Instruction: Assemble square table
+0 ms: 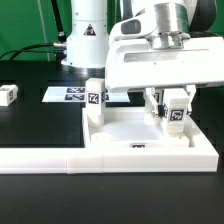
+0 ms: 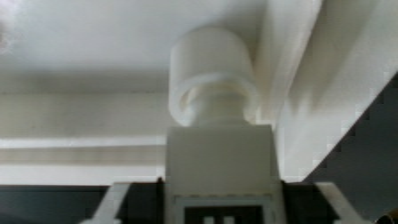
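Exterior view
Desk: a black desk (image 1: 30, 125) carries all the parts.
Tabletop: the square white tabletop (image 1: 120, 130) lies flat in the middle, with a small tag on its near edge.
Wall: a low white L-shaped wall (image 1: 40, 160) runs along the tabletop's near side and touches it.
Corner leg: one tagged leg (image 1: 95, 97) stands upright at the tabletop's far corner, on the exterior view's left.
Held leg: a second tagged leg (image 1: 177, 113) is over the tabletop's near side, toward the exterior view's right, with its tag facing the camera.
Jaws: they are closed on the held leg, one finger on each side. I cannot tell whether the leg touches the tabletop.
Loose leg: a third leg (image 1: 8, 95) lies on the desk, well apart, at the exterior view's left.
Marker board: the marker board (image 1: 68, 95) lies flat behind the tabletop.

Wrist view
Held leg: the held leg (image 2: 217, 150) fills the centre. It has a rounded peg at its far end and a tag near the camera.
Tabletop: blurred white tabletop (image 2: 89, 60) lies behind the leg.
Jaws: the fingers are hard to make out here.
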### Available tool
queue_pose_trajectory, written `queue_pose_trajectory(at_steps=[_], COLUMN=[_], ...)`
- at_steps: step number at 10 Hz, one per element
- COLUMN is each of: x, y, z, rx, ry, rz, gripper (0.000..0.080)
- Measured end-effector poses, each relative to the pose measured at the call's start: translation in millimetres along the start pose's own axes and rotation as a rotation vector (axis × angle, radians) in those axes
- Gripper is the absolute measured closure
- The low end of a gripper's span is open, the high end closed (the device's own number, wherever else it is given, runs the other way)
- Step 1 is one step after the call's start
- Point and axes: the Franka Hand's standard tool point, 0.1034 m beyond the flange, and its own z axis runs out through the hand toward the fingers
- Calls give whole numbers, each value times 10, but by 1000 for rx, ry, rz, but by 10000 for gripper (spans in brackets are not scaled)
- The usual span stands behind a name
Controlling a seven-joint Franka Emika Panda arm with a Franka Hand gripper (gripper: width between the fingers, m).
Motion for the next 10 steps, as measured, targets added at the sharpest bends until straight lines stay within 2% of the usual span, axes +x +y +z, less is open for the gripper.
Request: queue_pose_trajectory(at_steps=[1, 2, 3, 7, 10], x=[0, 0, -1, 0, 130], y=[0, 0, 0, 6, 33], z=[0, 0, 0, -5, -163], rx=[0, 0, 0, 0, 6], ry=[0, 0, 0, -3, -24], rz=[0, 0, 0, -2, 2], gripper=[303, 303, 184, 152, 150])
